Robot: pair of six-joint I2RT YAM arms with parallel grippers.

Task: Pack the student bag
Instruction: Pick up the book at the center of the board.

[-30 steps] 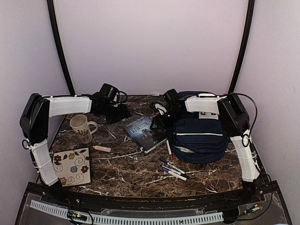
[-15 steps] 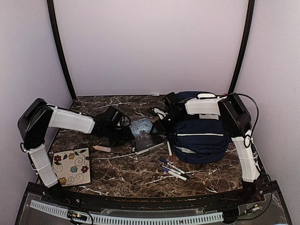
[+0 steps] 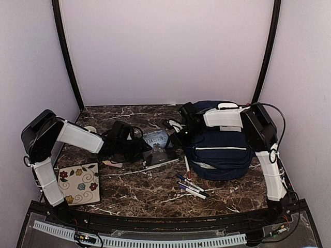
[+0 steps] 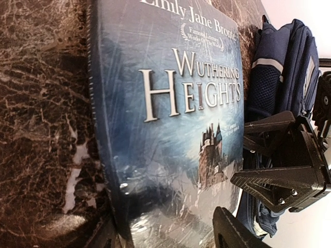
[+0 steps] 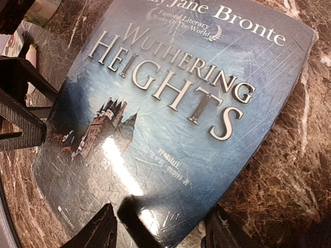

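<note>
Just left of student bag point(image 3: 220, 155), book point(image 3: 158, 144) under fingers point(image 5: 98, 230)

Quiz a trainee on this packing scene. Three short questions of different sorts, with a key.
1. What title is printed on the book?
2. The pens lie: A) on the table by the student bag; B) on the book; C) inside the student bag.
3. True or false: the book is already inside the student bag.
Key: 1 Wuthering Heights; 2 A; 3 false.
</note>
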